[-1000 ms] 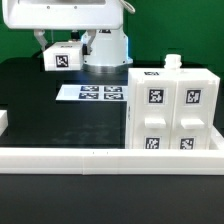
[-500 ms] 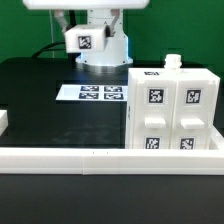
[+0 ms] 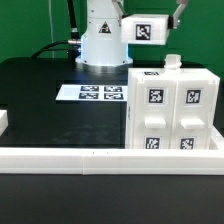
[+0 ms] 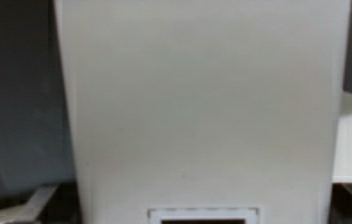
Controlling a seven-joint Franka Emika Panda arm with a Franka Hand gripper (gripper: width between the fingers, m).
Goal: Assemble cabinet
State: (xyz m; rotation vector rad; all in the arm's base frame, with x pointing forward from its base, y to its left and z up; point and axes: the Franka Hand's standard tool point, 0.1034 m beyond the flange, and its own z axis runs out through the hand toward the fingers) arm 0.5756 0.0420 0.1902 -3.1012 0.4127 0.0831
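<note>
Tabletop [image 3: 40, 100] black, backdrop [image 3: 20, 30] green, cabinet [image 3: 170, 110] beside rail [image 3: 100, 157], tagged block [image 3: 148, 30] aloft

Right up close: a plain white block [image 4: 199, 100] fills most of the view, slightly blurred, the edge of a tag [image 4: 203, 213] at one end, dark counter [image 4: 13, 70] flanking it.

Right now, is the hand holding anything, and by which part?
A white tagged panel, in the air. The hand seems to grip it by its sides at the exterior view's left and right.
</note>
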